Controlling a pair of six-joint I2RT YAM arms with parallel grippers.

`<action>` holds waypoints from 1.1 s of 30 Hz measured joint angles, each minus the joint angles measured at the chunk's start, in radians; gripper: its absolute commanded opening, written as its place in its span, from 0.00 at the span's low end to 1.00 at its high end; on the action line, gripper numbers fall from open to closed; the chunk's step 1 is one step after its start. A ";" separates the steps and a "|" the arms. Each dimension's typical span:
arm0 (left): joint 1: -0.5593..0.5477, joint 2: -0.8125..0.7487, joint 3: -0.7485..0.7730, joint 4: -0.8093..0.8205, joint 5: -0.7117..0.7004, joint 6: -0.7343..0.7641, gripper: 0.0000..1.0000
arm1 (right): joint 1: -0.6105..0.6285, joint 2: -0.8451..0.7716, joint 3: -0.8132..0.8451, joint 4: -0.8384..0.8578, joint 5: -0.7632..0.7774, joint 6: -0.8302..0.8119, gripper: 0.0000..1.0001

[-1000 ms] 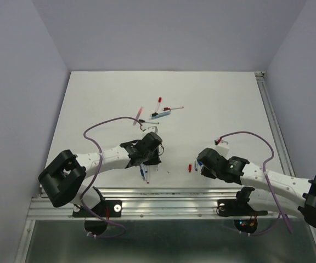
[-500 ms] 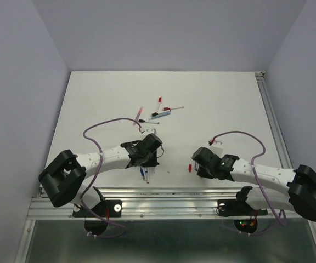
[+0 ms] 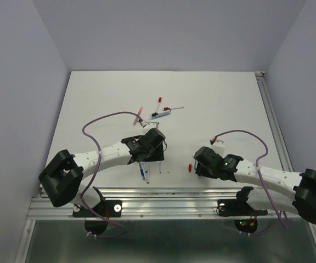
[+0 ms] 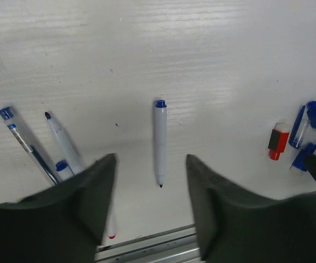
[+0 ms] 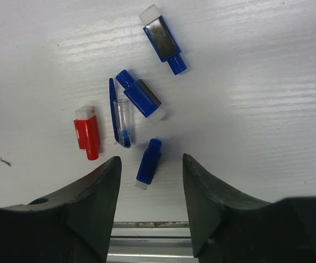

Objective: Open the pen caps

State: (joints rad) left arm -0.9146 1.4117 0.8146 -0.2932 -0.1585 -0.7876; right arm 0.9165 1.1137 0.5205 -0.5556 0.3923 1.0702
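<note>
My left gripper is open above the table with nothing between its fingers. Just beyond them an uncapped white pen with a blue end lies flat. My right gripper is open too, with a blue cap lying loose on the table between its fingers. Near it lie a red cap, two more blue caps and a clear cap with a blue clip. From above, both grippers hang low near the front edge, with the red cap between them.
Two more uncapped pens lie left of the left gripper, and a red-tipped one is partly under its left finger. Several pens lie further back. The metal rail runs along the table's front edge.
Both grippers have opened. The white pen now lies on the table in front of the left fingers, and the blue cap lies loose between the right ones.
</note>
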 measured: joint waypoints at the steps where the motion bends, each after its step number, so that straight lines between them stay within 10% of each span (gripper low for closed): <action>1: 0.000 0.000 0.021 -0.012 -0.016 0.002 0.99 | 0.000 -0.011 0.006 -0.013 0.003 0.000 0.61; 5: 0.000 0.000 0.093 -0.048 -0.080 0.015 0.99 | 0.000 -0.076 0.047 -0.064 0.031 -0.003 1.00; 24: 0.335 0.092 0.349 0.030 -0.075 0.323 0.99 | 0.000 -0.233 0.088 -0.095 0.081 -0.118 0.95; 33: 0.476 0.114 0.311 0.059 -0.016 0.341 0.99 | 0.000 0.053 0.134 0.132 -0.125 -0.327 0.86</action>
State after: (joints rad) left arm -0.4381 1.5257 1.1252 -0.2340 -0.1745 -0.4465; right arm 0.9161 1.1667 0.6540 -0.4240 0.2672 0.7437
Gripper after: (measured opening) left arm 0.986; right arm 0.900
